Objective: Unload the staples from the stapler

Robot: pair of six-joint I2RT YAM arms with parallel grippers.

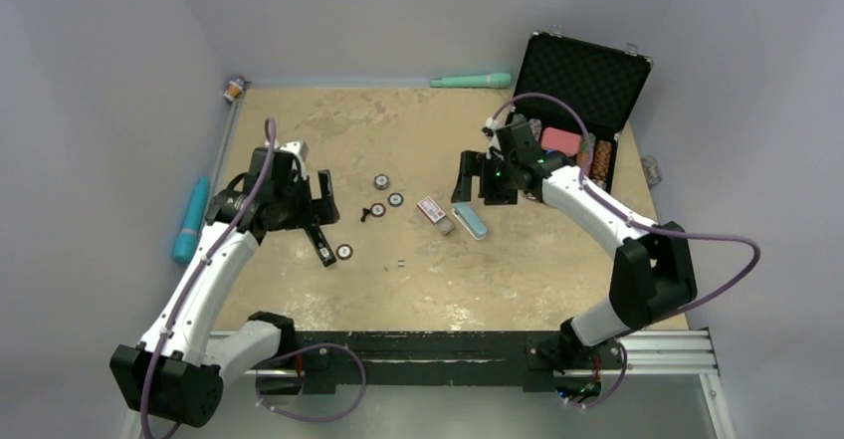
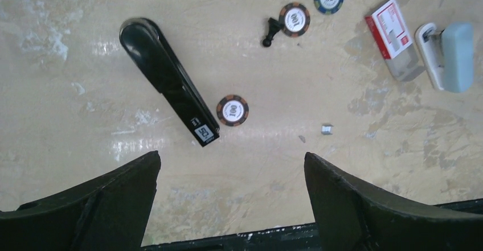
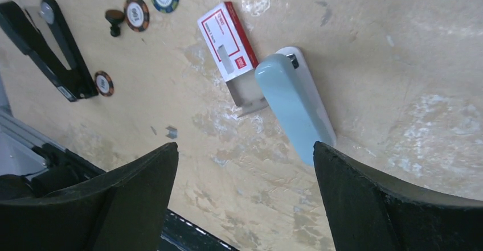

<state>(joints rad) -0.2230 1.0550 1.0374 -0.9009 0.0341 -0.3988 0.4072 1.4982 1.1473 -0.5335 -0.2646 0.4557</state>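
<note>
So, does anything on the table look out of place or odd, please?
Yes: the staples lie as a loose strip on the table, apart from the stapler, whose top arm gapes open in the right wrist view.

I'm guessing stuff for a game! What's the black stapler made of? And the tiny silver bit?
The stapler looks like glossy black plastic or painted metal: light glints off its rounded end. The staples look like bare metal, silvery-grey with a small shine, though they are too tiny to be sure.
</note>
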